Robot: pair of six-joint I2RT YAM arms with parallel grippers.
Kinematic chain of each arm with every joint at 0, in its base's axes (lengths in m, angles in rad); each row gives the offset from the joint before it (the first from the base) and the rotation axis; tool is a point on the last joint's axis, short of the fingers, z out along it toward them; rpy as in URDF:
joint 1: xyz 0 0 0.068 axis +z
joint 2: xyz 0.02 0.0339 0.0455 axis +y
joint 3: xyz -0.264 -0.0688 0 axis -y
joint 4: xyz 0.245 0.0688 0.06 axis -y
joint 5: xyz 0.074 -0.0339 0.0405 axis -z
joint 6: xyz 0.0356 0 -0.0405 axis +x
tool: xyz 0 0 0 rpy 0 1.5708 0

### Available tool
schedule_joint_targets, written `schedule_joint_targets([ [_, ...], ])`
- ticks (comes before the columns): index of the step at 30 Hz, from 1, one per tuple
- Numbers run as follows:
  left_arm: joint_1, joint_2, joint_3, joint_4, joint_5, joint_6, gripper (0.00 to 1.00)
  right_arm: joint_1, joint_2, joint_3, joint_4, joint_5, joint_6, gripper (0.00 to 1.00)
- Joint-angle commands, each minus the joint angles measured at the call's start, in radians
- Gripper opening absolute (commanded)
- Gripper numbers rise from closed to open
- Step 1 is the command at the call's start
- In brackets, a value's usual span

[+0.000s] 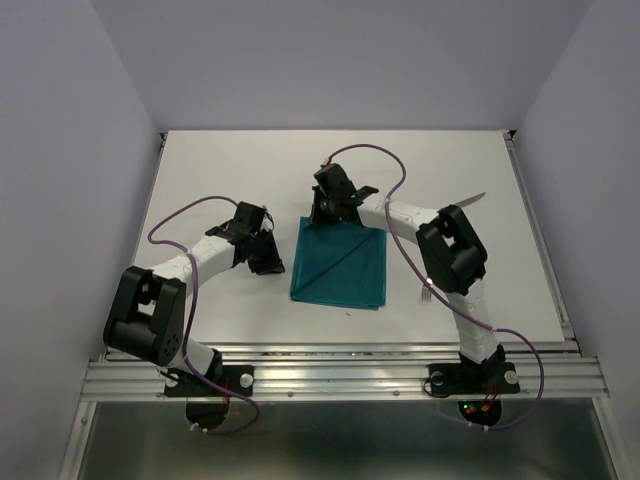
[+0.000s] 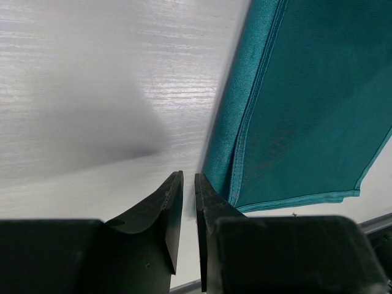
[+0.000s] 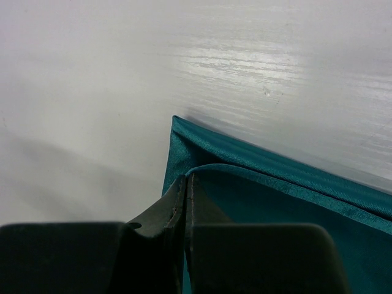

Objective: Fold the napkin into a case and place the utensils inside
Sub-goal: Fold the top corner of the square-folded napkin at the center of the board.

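Note:
The teal napkin (image 1: 340, 265) lies folded at the table's middle, with a diagonal crease across its top layer. My right gripper (image 1: 322, 212) is at its far left corner, shut on the raised edge of the upper layer (image 3: 245, 174); the jaws (image 3: 186, 176) meet there. My left gripper (image 1: 268, 262) hovers low just off the napkin's left edge (image 2: 236, 141). Its jaws (image 2: 188, 174) stand a narrow gap apart with nothing between them. The fork's tines (image 1: 428, 293) peek out under the right arm. The knife's silver blade (image 1: 472, 201) shows behind the right elbow.
The white table (image 1: 250, 170) is walled in by pale panels at the back and sides. A metal rail (image 1: 340, 375) runs along the near edge, where both arm bases are bolted. The right arm's links stretch over the table's right half, above the utensils.

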Motion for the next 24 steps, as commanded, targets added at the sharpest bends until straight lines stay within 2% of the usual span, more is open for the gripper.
schedule_joint_targets([
  [1,0.001,-0.038,-0.011,-0.012,-0.008,0.011,0.25,0.010,0.017,0.036,0.036,0.022,0.012,0.01],
  [21,0.001,-0.040,-0.016,-0.010,-0.008,0.011,0.25,0.010,0.019,0.021,0.036,0.068,0.043,0.01],
  [24,0.001,-0.046,-0.012,-0.013,-0.008,0.011,0.25,0.010,0.021,0.025,0.036,0.067,0.046,0.07],
])
